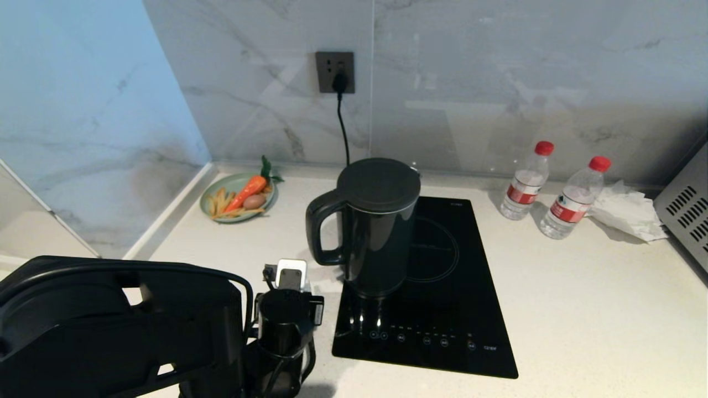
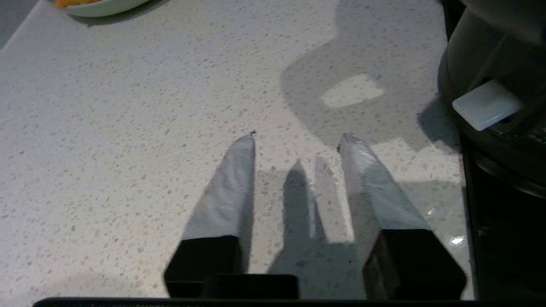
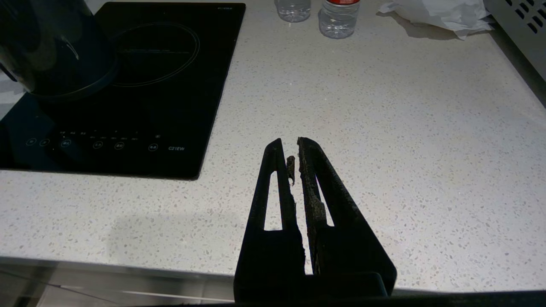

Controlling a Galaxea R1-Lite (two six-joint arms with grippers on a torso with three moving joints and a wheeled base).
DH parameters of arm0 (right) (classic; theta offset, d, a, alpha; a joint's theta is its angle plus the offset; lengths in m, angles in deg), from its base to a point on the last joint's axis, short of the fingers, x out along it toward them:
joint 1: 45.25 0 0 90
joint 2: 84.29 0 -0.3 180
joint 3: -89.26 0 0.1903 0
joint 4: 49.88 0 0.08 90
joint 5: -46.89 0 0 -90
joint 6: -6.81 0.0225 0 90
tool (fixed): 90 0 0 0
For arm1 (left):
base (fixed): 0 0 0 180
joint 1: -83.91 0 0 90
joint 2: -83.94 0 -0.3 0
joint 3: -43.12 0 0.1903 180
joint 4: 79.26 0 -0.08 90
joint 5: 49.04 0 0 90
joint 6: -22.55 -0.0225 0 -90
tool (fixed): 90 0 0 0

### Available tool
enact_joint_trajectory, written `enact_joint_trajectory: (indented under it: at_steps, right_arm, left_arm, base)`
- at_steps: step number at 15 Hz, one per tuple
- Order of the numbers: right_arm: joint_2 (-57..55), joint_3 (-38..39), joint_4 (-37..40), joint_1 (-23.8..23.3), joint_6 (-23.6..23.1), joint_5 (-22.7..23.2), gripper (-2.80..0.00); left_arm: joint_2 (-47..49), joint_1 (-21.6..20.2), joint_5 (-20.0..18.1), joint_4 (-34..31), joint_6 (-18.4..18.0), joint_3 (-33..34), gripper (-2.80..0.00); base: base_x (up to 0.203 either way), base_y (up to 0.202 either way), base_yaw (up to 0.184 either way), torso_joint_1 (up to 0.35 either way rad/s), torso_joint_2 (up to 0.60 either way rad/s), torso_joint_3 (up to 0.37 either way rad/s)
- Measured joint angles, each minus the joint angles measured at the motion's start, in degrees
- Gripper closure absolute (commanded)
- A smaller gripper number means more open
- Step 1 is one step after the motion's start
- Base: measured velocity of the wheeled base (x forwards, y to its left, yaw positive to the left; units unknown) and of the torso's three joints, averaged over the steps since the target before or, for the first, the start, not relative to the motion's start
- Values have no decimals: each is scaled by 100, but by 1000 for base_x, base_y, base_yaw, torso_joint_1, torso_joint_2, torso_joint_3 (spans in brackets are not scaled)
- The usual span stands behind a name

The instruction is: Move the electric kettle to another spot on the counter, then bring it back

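1. Head view: high, facing forward and down over the table (image 1: 581,287) toward the marble wall.
2. Left wrist view: close above the table, behind the left tool (image 2: 296,136).
3. Right wrist view: near the table's front edge, behind the right tool (image 3: 289,143).
4. All three share the kettle (image 1: 376,232) and cooktop (image 1: 442,309).

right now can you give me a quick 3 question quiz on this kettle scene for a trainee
1. True or false: the electric kettle stands partly on the black cooktop.
2. What does the left gripper hold? A) the kettle handle B) nothing C) a bottle
3. Fill in: the two water bottles have ___ caps.

Key: 1 true. 2 B: it hangs open over the counter, beside the kettle, while the right gripper is shut over bare counter. 3 red.
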Motion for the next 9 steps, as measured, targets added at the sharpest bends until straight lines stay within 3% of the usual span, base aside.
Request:
enact_joint_trajectory:
  at_steps: [9]
  right_arm:
    - [0,0,0,-2,0,2,0]
  left_arm:
    - [-86,85,8,0,-388,-361,-280]
  base:
    - [0,0,0,0,0,0]
